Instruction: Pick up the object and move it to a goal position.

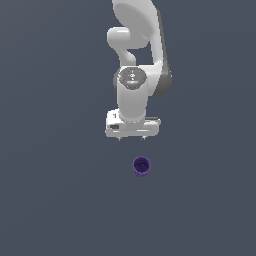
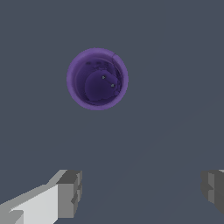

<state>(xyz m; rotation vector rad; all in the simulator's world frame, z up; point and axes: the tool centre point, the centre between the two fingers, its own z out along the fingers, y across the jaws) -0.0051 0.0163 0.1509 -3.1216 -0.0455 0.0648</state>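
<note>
Gripper [image 1: 131, 138] hangs wide open and empty above the floor [image 1: 50, 200], its fingers [image 2: 70, 193] well apart, with the cup [image 1: 141, 166] upright just ahead and untouched, so this looks like the approach: next, centre over the cup, descend, then close.

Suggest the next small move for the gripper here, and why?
Probably shift the gripper sideways until it is centred over the purple cup, then descend. The fingers are spread wide with nothing between them, and in the wrist view the cup lies outside the gap between them, upright with its hollow top showing.
</note>
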